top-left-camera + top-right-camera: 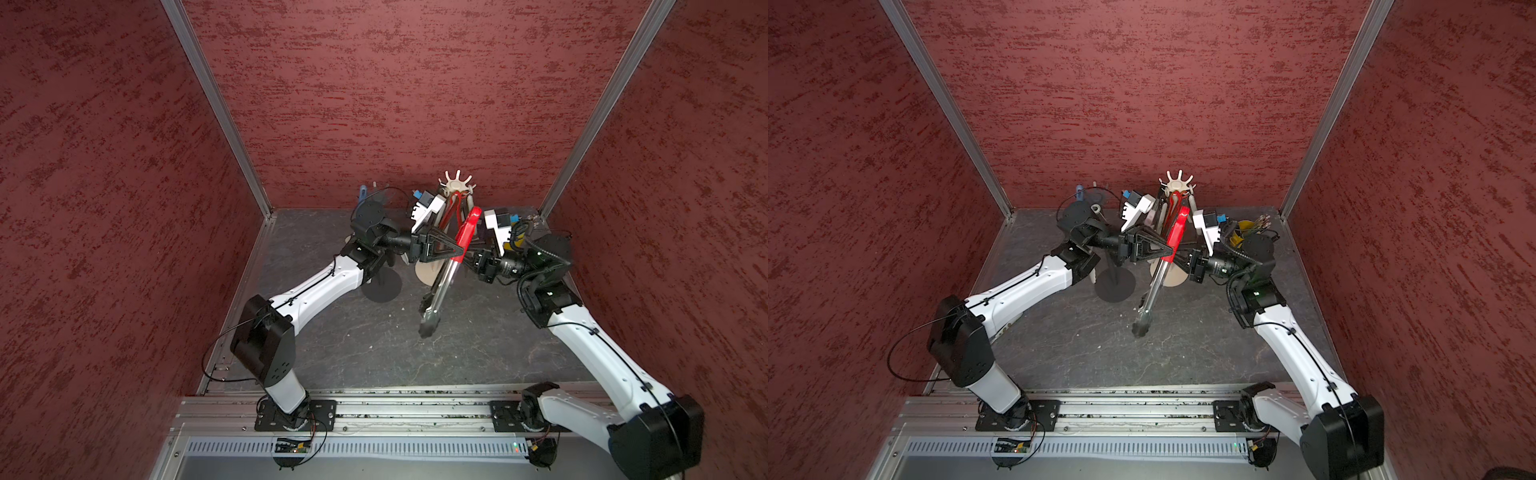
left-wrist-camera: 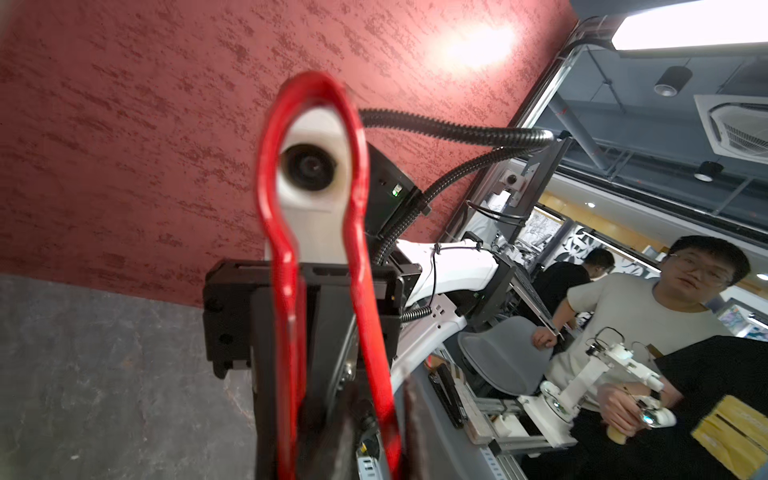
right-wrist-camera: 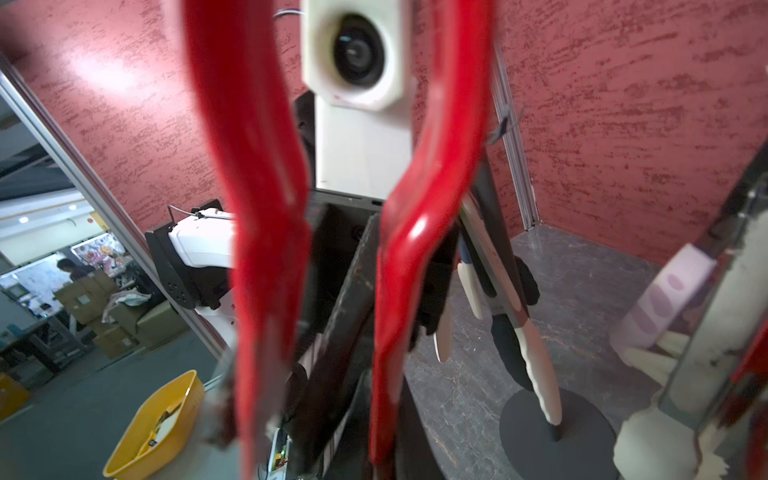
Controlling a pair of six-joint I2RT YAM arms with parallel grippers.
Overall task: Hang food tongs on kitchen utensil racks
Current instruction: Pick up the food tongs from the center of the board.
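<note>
Food tongs [image 1: 446,274] with red plastic handles and long bare-metal arms are pinched in the right claw [image 1: 468,257], whose jaws are closed on them about where red meets metal. From that grip the food tongs slant, with the red loop end up and away from the robot and the scalloped tips down toward it, clear of the dark bench [image 1: 374,357]. Opposite, almost tip to tip with the right claw, the left claw [image 1: 459,249] meets the same handle from the other side. In the left wrist view its blurred fingers [image 2: 336,440] stand apart, with one red handle arm in the gap.

Just behind both claws rises the cream-white utensil rack [image 1: 457,183], a thin pole crowned with upturned hooks. Another red pair of tongs [image 1: 451,214] hangs from it, and its round base lies under the left claw. Beyond the left claw's wrist stands the dark grey utensil rack [image 1: 381,287], with its round flat base on the bench and black and cream tongs [image 3: 540,374] hanging over it. Behind the right wrist sits a small yellow cup [image 1: 1245,227].
</note>
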